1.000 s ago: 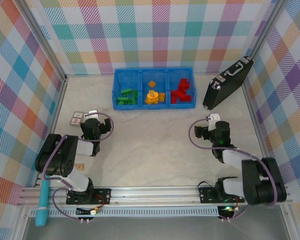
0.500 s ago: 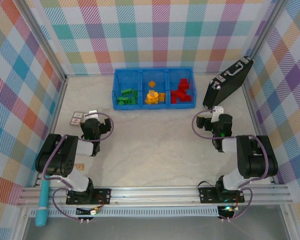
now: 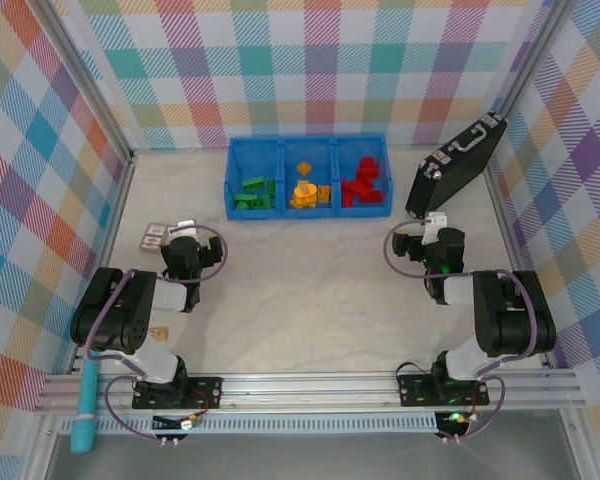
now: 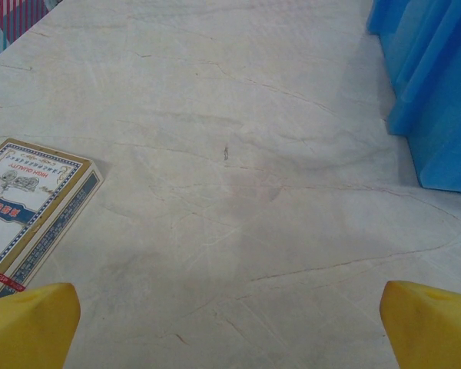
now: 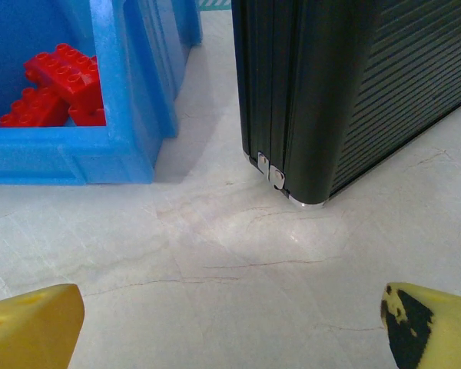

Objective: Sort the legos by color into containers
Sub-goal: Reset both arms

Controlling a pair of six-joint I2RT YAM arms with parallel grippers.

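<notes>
The right gripper (image 3: pixel 420 243) has moved forward, nearer the black case (image 5: pixel 346 92), since a second ago. The legos (image 3: pixel 305 190) lie sorted in the blue containers (image 3: pixel 308 141), ahead-left of it; its jaws are spread. The left gripper (image 3: pixel 184 240), equally spread, has a card box (image 4: pixel 31 207) at its left.

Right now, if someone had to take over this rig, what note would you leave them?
Left gripper: open, empty, low over the table beside the card box.
Right gripper: open, empty, facing the gap between the blue tray and the black case.
Things: green legos in the tray's left compartment, orange-yellow legos in the middle, red legos in the right.
Done: every brick I can see is sorted by colour.
Left: apparently nothing; the spot behind the case is hidden, so check it.
</notes>
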